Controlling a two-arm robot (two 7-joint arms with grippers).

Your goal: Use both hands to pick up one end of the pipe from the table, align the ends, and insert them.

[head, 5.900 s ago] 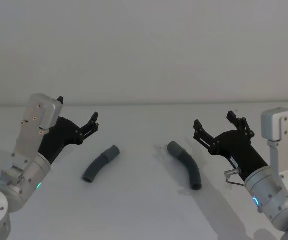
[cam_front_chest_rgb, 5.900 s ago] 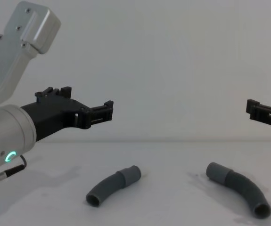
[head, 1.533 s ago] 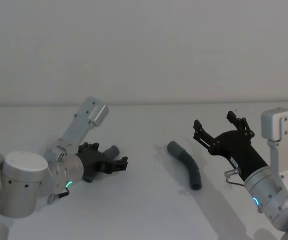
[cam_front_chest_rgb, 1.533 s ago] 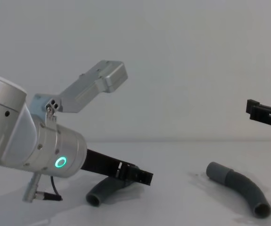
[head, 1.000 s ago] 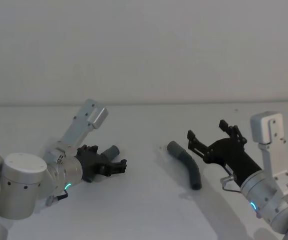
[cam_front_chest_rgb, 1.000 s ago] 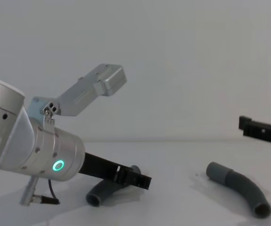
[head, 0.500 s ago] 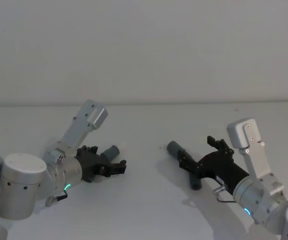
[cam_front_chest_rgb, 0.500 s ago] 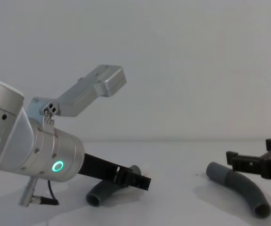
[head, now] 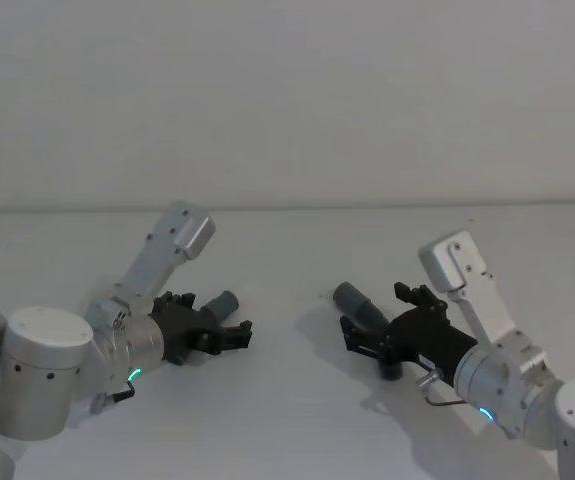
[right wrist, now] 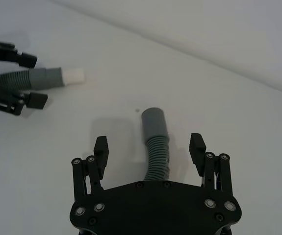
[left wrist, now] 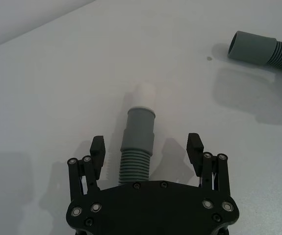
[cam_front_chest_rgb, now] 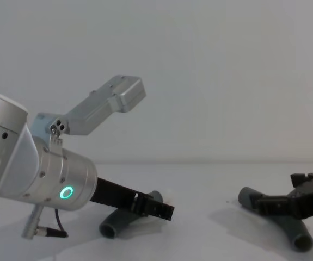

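Note:
The pipe lies in two dark-grey ribbed pieces on the white table point(head: 287, 430). The left piece point(left wrist: 137, 147) has a grey cuff with a white tip point(left wrist: 143, 94). My left gripper point(left wrist: 146, 146) is open, low over the table, with one finger on each side of the ribbed part and a gap to it on both sides. The right piece point(right wrist: 158, 155) ends in a plain open cuff point(right wrist: 153, 121). My right gripper point(right wrist: 149, 144) is open and straddles its ribbed part just behind the cuff. In the head view the left gripper point(head: 213, 320) and the right gripper point(head: 378, 318) point toward each other.
The two pieces lie apart, their cuffs point(head: 225, 301) point(head: 353, 299) facing across a bare strip of table. A plain pale wall rises behind the table's far edge. The left arm's silver body with a green ring point(cam_front_chest_rgb: 66, 192) shows large at the left of the chest view.
My right gripper has come down and toward the middle, from above the right piece to straddling it at table height. The left gripper has barely moved.

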